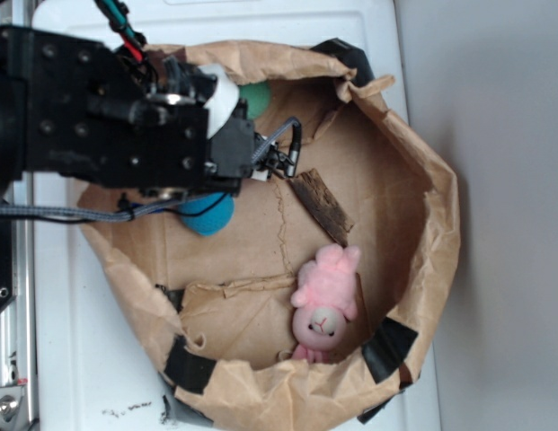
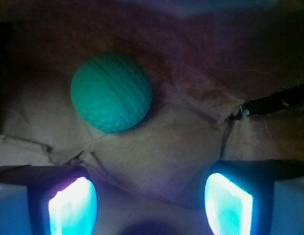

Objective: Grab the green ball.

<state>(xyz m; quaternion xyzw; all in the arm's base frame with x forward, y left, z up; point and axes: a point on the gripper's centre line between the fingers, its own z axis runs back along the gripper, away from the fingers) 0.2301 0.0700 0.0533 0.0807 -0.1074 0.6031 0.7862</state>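
Observation:
The green ball (image 2: 111, 92) lies on crumpled brown paper, its ribbed, dimpled surface showing clearly in the wrist view, up and left of the jaws. In the exterior view only a sliver of the green ball (image 1: 257, 97) shows behind the arm's white part, near the bag's far wall. My gripper (image 2: 151, 203) is open, its glowing pads (image 2: 73, 208) wide apart with only paper between them. Seen from outside, the gripper (image 1: 286, 151) hovers inside the bag, just beside the ball and not touching it.
A brown paper bag (image 1: 422, 180) with rolled walls and black tape forms the basin. A teal-blue ball (image 1: 208, 215) sits under the arm. A brown bark-like piece (image 1: 322, 205) lies mid-bag and a pink plush bunny (image 1: 325, 301) near the front wall.

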